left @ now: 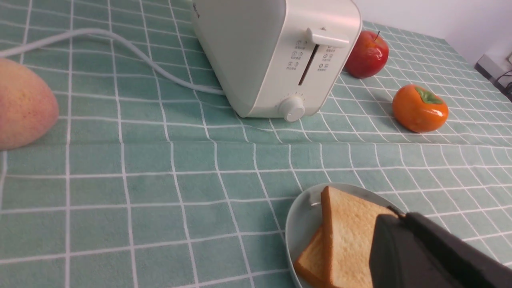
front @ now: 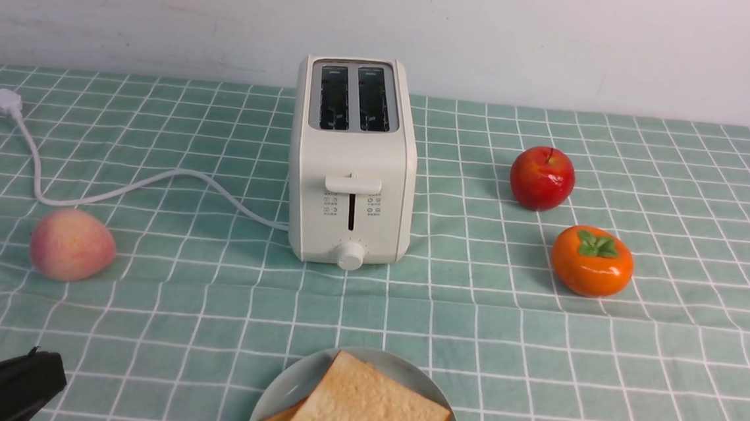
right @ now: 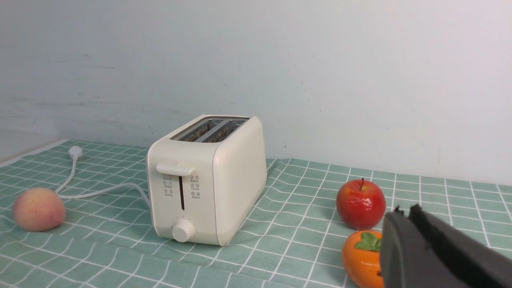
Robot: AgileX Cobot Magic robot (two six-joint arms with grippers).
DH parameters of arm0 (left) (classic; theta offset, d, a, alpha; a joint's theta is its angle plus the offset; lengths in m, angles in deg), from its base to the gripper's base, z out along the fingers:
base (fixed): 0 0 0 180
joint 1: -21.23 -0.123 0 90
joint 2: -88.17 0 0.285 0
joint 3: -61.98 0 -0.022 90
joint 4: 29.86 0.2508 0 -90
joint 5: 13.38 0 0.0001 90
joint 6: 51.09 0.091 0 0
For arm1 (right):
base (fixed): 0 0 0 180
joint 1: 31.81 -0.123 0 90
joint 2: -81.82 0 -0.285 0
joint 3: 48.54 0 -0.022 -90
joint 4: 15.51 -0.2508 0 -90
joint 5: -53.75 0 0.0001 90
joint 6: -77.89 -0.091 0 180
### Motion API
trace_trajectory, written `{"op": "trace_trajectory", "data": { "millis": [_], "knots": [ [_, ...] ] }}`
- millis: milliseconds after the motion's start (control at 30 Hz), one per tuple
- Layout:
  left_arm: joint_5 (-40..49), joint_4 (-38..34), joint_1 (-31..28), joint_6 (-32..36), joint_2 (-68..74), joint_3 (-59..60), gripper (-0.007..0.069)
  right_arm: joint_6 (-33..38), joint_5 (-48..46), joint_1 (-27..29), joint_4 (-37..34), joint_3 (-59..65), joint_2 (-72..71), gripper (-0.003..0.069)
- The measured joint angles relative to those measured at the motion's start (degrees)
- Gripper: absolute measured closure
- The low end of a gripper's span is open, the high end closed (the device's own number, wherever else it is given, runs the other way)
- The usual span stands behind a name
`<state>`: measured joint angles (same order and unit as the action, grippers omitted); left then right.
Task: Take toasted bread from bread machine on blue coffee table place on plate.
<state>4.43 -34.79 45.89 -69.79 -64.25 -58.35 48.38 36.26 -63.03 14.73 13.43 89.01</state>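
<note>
Indoors, gridded green cloth (front: pixel 226 358), pale wall (front: pixel 164 17).

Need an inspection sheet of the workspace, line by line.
Surface: green gridded cloth, lightly creased.
Job's things: toaster upright, slots empty; toast stacked on plate, top slice askew over bread beneath.
Clutter: peach left of toaster; apple and persimmon right.
Grippers: left claw shut, holding nothing; right claw looks shut, nothing seen in it.
Cables: white cord curves left from toaster, plug loose on cloth.
Surroundings: pale wall behind, scuffed.
</note>
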Motion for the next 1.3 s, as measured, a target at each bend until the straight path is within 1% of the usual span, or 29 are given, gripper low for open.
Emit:
{"op": "trace_trajectory", "data": {
  "millis": [67, 133, 167, 233, 267, 333, 433, 500, 667, 1300],
  "knots": [
    [-2.24, 0.68, -0.73, 1.05, -1.23, 1.90, 0.0638, 0.00, 0.00, 0.00, 0.00, 0.00, 0.00, 0.0644],
    [-6.89, 1.16, -3.82, 1.87, -4.22, 6.07, 0.0638, 0.00, 0.00, 0.00, 0.00, 0.00, 0.00, 0.0642],
    [-9.00, 1.16, -6.52, 1.87, -6.23, 8.62, 0.0638, 0.00, 0.00, 0.00, 0.00, 0.00, 0.00, 0.0641],
    [-11.23, 1.11, -9.50, 1.75, -9.31, 12.14, 0.0636, 0.00, 0.00, 0.00, 0.00, 0.00, 0.00, 0.0638],
    [-12.16, 1.11, -12.04, 1.66, -11.80, 14.72, 0.0636, 0.00, 0.00, 0.00, 0.00, 0.00, 0.00, 0.0637],
    [-12.14, 1.11, -15.38, 1.61, -15.45, 17.79, 0.0634, 0.00, 0.00, 0.00, 0.00, 0.00, 0.00, 0.0636],
    [-7.82, 1.49, -18.42, 1.61, -19.79, 18.95, 0.0633, 0.00, 0.00, 0.00, 0.00, 0.00, 0.00, 0.0631],
    [-3.60, 1.91, -18.81, 1.61, -20.28, 19.14, 0.0630, 0.00, 0.02, 0.00, 0.00, 0.00, 0.00, 0.0628],
    [3.72, 2.17, -18.81, 1.61, -20.35, 19.31, 0.0626, 0.00, 0.03, 0.00, 0.00, 0.00, 0.00, 0.0621],
    [4.41, 2.17, -18.81, 1.61, -20.35, 19.31, 0.0607, 0.00, 0.03, 0.00, 0.05, 0.00, 0.00, 0.0605]
  ]
}}
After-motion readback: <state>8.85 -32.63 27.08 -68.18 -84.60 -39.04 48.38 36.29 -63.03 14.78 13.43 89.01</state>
